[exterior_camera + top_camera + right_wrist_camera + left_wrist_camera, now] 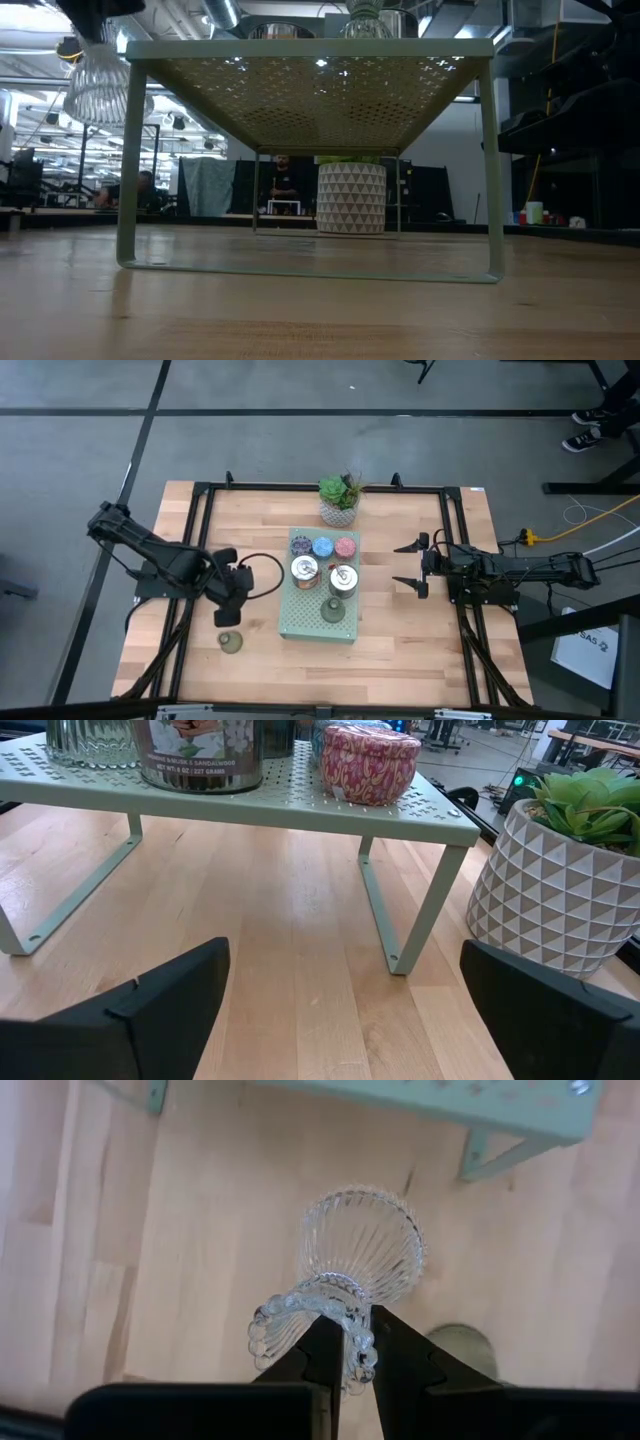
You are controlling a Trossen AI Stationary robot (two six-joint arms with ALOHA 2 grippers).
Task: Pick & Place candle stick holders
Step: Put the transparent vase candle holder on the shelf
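My left gripper point(228, 615) hovers left of the green wire shelf point(290, 622), shut on a clear ribbed glass candle stick holder point(362, 1250), which also shows high up in the low view point(100, 88). An olive-green holder point(230, 643) stands on the table just below it point(462, 1348). On the shelf stand purple point(300, 545), blue point(322, 546) and pink point(345, 547) tins, two silver-topped candle jars and an olive holder point(333, 610). My right gripper point(415, 567) waits open to the right of the shelf. My left gripper pinches the glass holder's beaded rim point(352, 1312) between its two fingers. The fingers come from above, pointing steeply down. The ribbed cup hangs below the fingers, lifted clear of the table.
A green succulent in a white patterned pot point(340, 500) stands behind the shelf at the far edge point(560, 890). Open wood lies under the shelf point(320, 300) and along the near side. A black frame rail point(200, 540) runs along the table's edges.
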